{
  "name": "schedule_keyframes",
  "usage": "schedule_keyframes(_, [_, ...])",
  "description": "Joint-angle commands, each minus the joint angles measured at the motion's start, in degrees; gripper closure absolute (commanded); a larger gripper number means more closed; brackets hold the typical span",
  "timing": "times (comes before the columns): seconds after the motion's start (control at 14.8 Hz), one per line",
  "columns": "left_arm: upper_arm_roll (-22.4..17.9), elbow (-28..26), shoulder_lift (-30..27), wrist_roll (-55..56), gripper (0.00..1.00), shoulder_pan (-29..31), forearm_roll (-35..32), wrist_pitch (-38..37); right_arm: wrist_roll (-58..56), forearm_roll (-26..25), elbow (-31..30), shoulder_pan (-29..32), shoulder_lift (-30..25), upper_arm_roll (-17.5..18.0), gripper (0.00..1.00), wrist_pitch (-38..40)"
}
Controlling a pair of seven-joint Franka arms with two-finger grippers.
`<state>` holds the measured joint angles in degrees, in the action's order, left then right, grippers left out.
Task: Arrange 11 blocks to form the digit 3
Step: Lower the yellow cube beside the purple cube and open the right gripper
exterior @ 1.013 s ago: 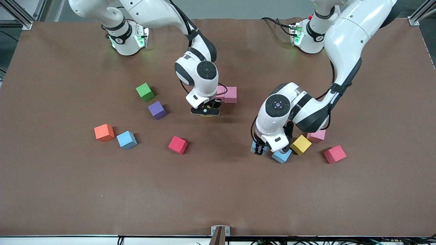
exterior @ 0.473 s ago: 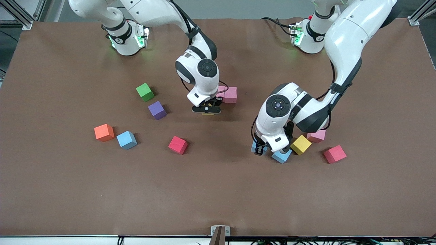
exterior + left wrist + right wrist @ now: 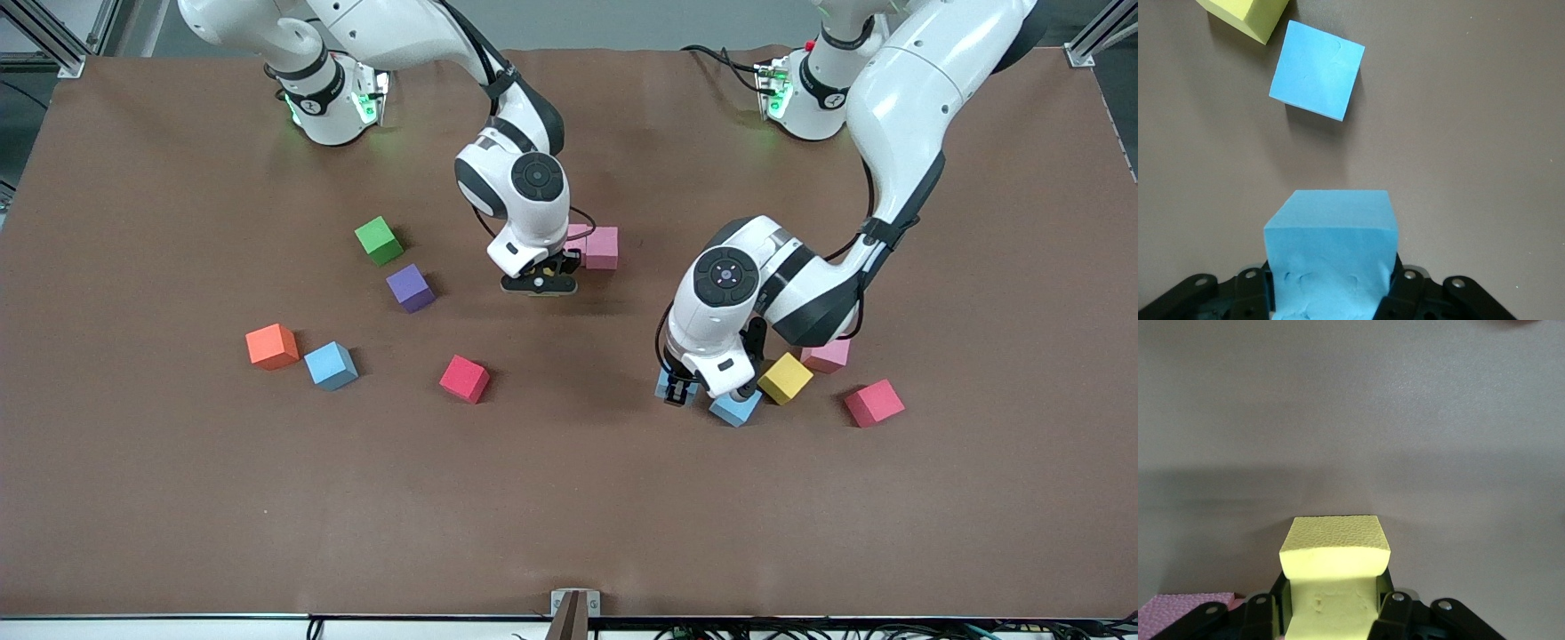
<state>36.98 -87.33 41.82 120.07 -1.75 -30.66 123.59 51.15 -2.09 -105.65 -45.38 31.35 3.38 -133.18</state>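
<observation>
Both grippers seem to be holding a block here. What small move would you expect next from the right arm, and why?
Probably lower and release beside the pink block. The right gripper is shut on a yellow block and is close to that pink block, whose edge shows in its wrist view. The left gripper is shut on a light blue block, well above the table.

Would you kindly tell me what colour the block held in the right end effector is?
Yellow block; the right wrist view shows it best.

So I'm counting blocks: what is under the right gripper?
The right gripper is shut on a yellow block, over bare table beside a pink block. The front view hides the yellow block.
</observation>
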Motion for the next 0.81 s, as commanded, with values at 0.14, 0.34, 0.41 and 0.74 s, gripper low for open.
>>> schedule_keyframes(0.14, [-0.2, 1.2, 0.5, -0.1, 0.44, -0.4, 0.3, -0.3, -1.6, 0.7, -2.5, 1.3, -2.1, 1.0, 0.95, -0.8])
schedule_keyframes(0.34, [-0.2, 1.2, 0.5, -0.1, 0.44, -0.3, 0.4, -0.3, -1.9, 0.7, -2.8, 1.3, -2.1, 1.0, 0.95, -0.9])
schedule_keyframes(0.41, [-0.2, 1.2, 0.5, -0.2, 0.44, -0.2, 0.4, -0.3, -2.0, 0.7, -2.9, 1.4, -2.1, 1.0, 0.95, -0.9])
schedule_keyframes(0.74, [-0.2, 1.2, 0.5, -0.2, 0.44, -0.1, 0.4, -0.3, -1.9, 0.6, -4.3, 1.3, -2.0, 1.0, 0.95, -3.0])
